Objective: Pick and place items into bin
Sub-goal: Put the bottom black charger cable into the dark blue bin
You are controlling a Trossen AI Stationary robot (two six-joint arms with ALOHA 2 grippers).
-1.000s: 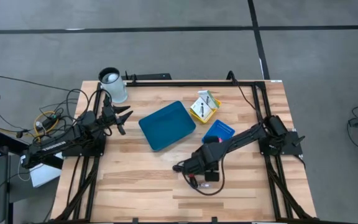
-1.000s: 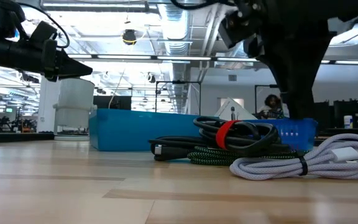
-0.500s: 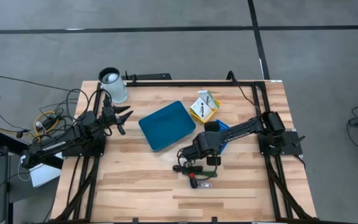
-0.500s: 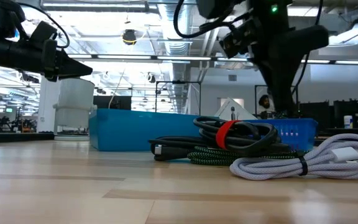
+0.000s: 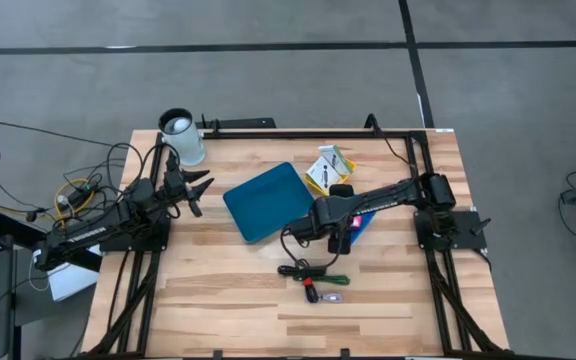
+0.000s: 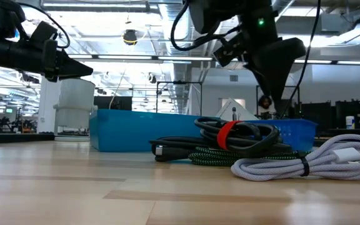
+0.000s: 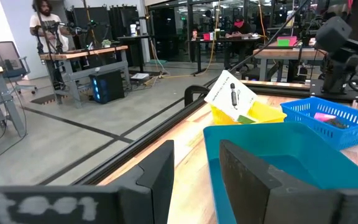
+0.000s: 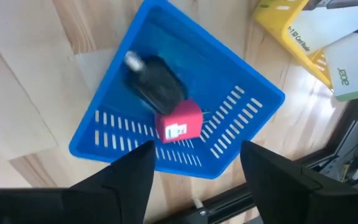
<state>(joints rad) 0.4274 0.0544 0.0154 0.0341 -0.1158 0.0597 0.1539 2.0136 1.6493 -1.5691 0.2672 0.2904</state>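
My right gripper [image 8: 197, 180] hangs open, pointing steeply down over a small blue basket [image 8: 241, 93] that lies on the table right of the middle [image 5: 360, 212]. In the basket lie a black piece [image 8: 157, 81] and a pink-red piece [image 8: 179, 123]. Nothing is between the fingers. Near the front, a bundle of black and green cables with a red strap [image 6: 236, 139] and a white cable [image 6: 305, 161] lie on the table [image 5: 313, 278]. My left gripper [image 5: 200, 188] waits open and level at the table's left, short of a teal bin [image 5: 268, 200].
A yellow box holding a white packet [image 5: 328, 170] stands at the back, next to the blue basket. A white cup [image 5: 181, 135] sits at the far left corner. A black frame [image 5: 418, 170] runs along the table's edges. Bare wood lies along the near edge.
My right gripper has gone from above the cable bundle toward the table's far edge and now stands over the blue basket, tipped a little less steeply. The cables lie where they were, now uncovered in the high view.
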